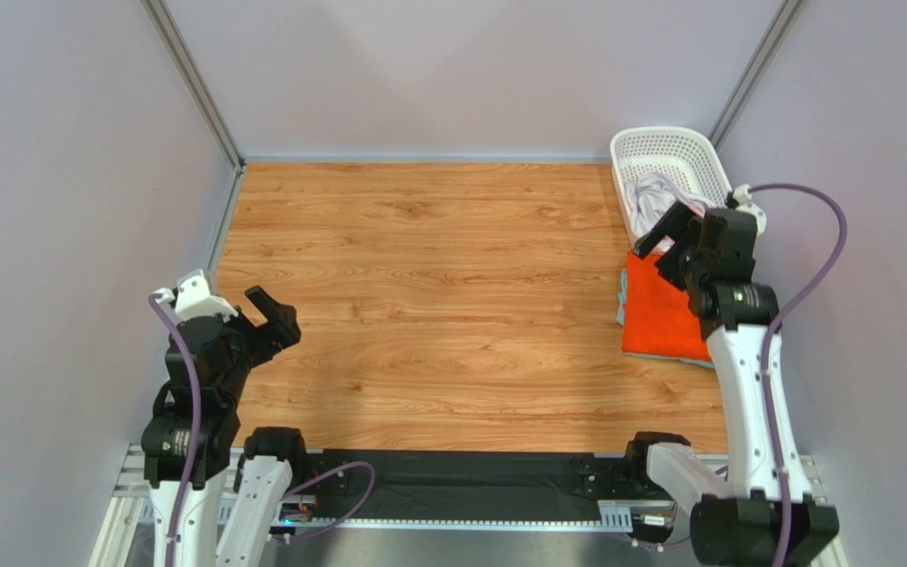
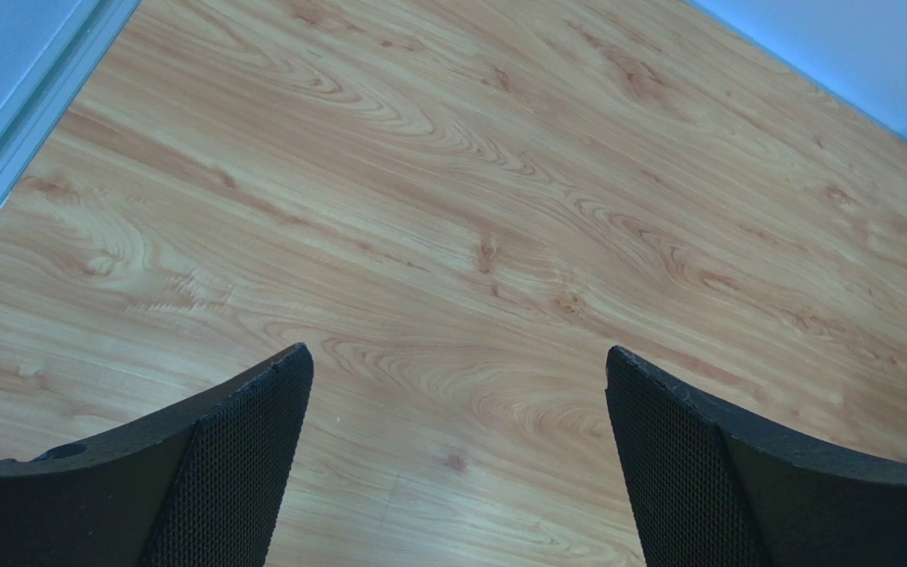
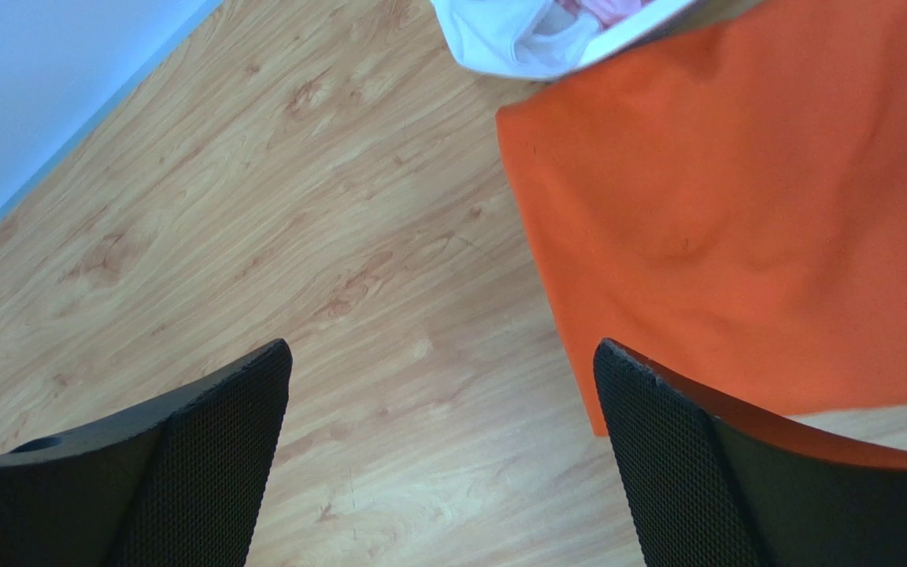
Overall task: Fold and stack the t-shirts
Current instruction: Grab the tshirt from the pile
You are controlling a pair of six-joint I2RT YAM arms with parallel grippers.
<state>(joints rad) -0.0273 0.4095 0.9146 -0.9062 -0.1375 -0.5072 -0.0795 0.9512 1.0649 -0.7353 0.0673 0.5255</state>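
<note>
Shows left gripper (image 1: 271, 314) and right gripper (image 1: 672, 230) spread wide, the right over a folded orange t-shirt (image 1: 663, 313) at 3 o'clock on the bench (image 1: 423, 295), likely limp, light, best pinched at an edge.

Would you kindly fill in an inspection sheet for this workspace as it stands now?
Surface: wood-grain table, no marks or damage seen.
Job's things: orange t-shirt lies folded flat at the right edge; white t-shirt is bunched in the basket, with pink cloth beside it.
Clutter: white lattice basket in the far right corner; teal cloth edge at the orange t-shirt's left side.
Grippers: left gripper open, empty, above the table; right gripper open, empty, above the orange t-shirt's edge.
Cables: purple cables loop off both arms, neither touching cloth.
Surroundings: pale walls on three sides.
</note>
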